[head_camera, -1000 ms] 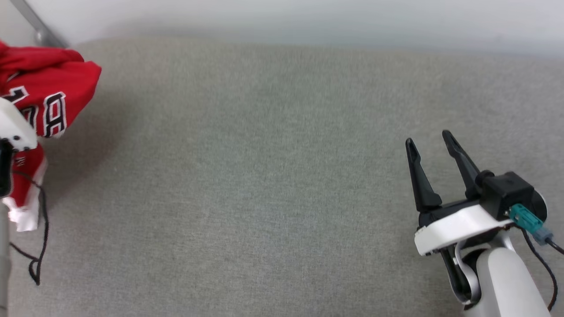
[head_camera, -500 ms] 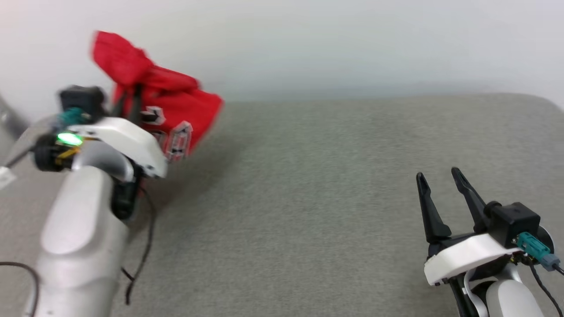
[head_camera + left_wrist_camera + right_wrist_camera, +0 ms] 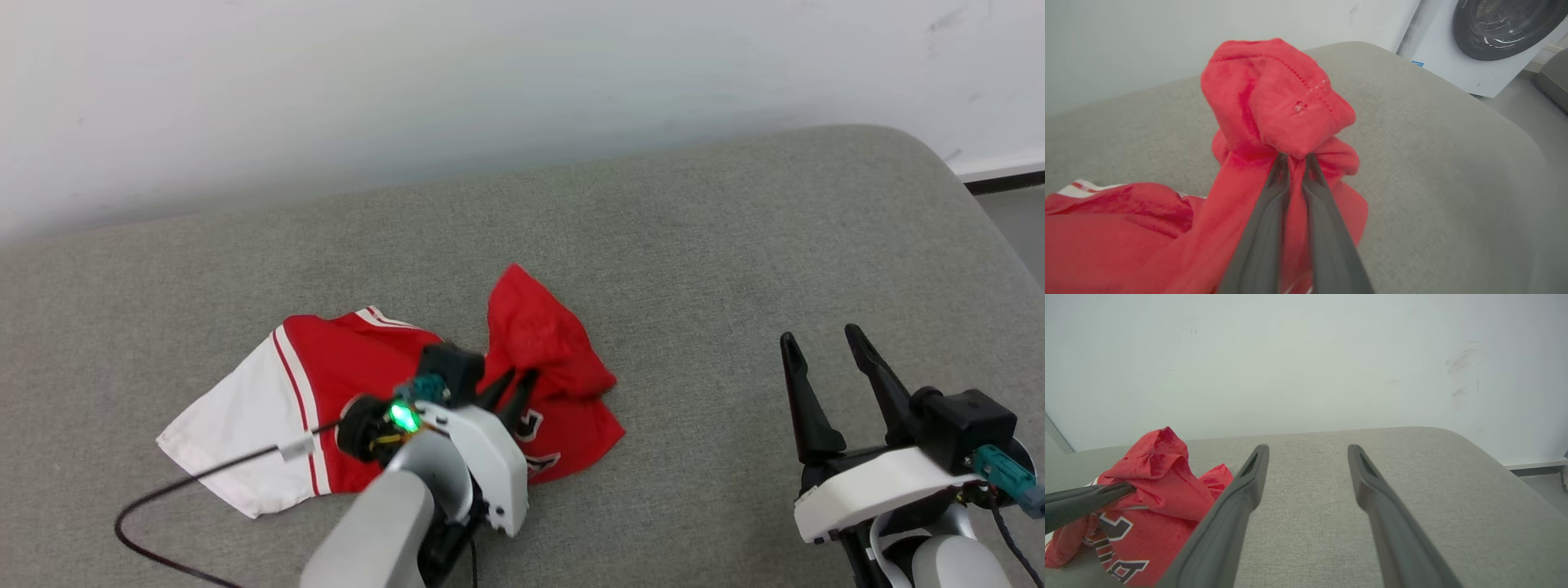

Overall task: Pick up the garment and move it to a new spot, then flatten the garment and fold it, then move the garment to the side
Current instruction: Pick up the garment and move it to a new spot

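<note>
Red garment (image 3: 359,367), airborne upper left moments ago, now crumpled on bench (image 3: 735,245), lower centre-left. Left hand (image 3: 522,373) clamped on its red fold; right hand (image 3: 820,332) wide open, empty. Relocation looks done; flattening next.

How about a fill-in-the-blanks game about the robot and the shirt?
1. The shirt is mostly ___, with a white sleeve.
2. The left gripper is ___ on a bunch of the shirt.
3. The right gripper holds nothing, and its fingers stand ___.
4. The cushion under the shirt is ___ in colour.

Missing words: red; shut; open; grey.
</note>
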{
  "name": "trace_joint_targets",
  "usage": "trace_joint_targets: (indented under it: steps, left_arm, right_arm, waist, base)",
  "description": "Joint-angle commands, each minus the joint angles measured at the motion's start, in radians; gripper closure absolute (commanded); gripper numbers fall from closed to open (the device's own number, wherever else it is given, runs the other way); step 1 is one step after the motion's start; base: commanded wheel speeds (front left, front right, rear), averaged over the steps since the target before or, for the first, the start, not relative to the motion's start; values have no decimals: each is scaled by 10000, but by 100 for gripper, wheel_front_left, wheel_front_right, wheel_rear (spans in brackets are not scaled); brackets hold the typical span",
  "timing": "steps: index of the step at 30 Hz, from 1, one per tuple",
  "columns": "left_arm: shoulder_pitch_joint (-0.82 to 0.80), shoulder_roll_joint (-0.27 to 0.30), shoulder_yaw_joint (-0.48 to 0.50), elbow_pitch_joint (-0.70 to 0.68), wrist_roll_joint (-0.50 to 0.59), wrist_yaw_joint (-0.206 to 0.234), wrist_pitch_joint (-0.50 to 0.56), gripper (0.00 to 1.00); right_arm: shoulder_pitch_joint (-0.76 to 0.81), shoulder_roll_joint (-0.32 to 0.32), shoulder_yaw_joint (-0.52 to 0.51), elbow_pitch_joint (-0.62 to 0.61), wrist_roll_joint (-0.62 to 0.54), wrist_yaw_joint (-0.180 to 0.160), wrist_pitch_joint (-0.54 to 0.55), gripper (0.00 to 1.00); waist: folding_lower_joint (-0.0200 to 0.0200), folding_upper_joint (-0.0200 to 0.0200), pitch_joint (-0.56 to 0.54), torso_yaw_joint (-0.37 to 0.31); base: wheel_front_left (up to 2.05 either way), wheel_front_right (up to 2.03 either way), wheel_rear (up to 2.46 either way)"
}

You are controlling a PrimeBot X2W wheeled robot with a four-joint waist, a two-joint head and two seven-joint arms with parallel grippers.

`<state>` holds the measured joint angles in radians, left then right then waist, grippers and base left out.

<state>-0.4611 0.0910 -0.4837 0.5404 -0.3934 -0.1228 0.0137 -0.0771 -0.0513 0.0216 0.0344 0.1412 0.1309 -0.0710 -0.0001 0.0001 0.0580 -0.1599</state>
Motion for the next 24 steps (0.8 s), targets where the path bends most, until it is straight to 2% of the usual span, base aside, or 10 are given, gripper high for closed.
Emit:
trace_joint_targets:
  steps: [1,2,3,4,7,13,19,24]
  left_arm:
    - [374,-10,-210,2,-103,-27,13,100]
    - [525,-26,-391,-1,-52,-41,-61,71]
    - [658,-33,-531,2,-51,-47,-122,24]
    - [791,-32,-643,5,-28,-48,-191,0]
    - [948,36,-836,-187,76,-46,-602,0]
    - [929,200,-732,-1112,400,298,-1675,0]
    - [1300,467,78,-2040,157,1152,-2220,0]
    - [1947,1111,1193,-2577,-119,2051,-2380,0]
  right_arm:
    - [-4,13,27,-23,82,-3,-47,0]
    - [-35,13,26,-28,94,-3,-77,0]
    - [-65,13,4,-39,106,-3,-97,0]
    - [-91,15,-13,-35,124,-3,-99,0]
    - [-160,15,-86,-2,101,-3,-139,0]
    - [-117,13,-231,64,-24,-3,-83,0]
    - [130,13,-353,-4,-94,-3,73,0]
    - [309,13,-344,-93,-108,-3,200,0]
  waist:
    - [1,-1,127,-65]
    - [1,-1,180,-57]
    - [1,-1,228,-24]
    - [1,-1,261,13]
    - [1,-1,287,213]
    - [1,-1,-32,740]
    - [1,-1,-419,1213]
    - [1,-1,-612,1438]
  base:
    - [0,0,0]
    - [0,0,0]
    - [0,0,0]
    - [0,0,0]
    - [0,0,0]
    - [0,0,0]
    - [0,0,0]
    - [0,0,0]
